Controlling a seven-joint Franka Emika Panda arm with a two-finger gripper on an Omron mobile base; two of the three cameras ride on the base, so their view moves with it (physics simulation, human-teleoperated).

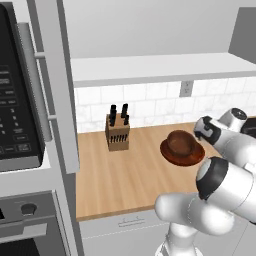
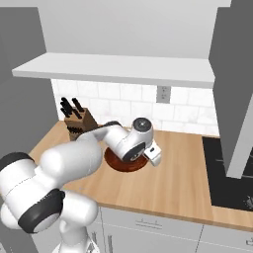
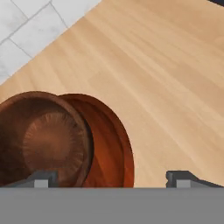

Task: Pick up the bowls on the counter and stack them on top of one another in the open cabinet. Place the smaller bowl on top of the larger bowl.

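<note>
The smaller bowl (image 1: pixel 179 141), dark brown and deep, rests inside the larger bowl (image 1: pixel 183 156), a wide reddish-brown dish on the counter (image 1: pixel 125 175). In the hand view the smaller bowl (image 3: pixel 46 140) is at the lower left, with the larger bowl's rim (image 3: pixel 118 144) curving past it on the right. My gripper (image 3: pixel 113 178) hangs open just above them, one fingertip (image 3: pixel 41 179) over the smaller bowl and the other over bare wood. From the right base camera my hand (image 2: pixel 152 153) covers most of the larger bowl (image 2: pixel 123 165). The open cabinet's shelf (image 1: pixel 160 67) runs above.
A knife block (image 1: pixel 117 131) stands at the back left of the counter by the tiled wall. The tall oven and microwave cabinet (image 1: pixel 20 115) bounds the left side. A black cooktop (image 2: pixel 230 168) lies to the right beside the open cabinet's grey right door. An outlet (image 2: pixel 163 94) sits on the backsplash.
</note>
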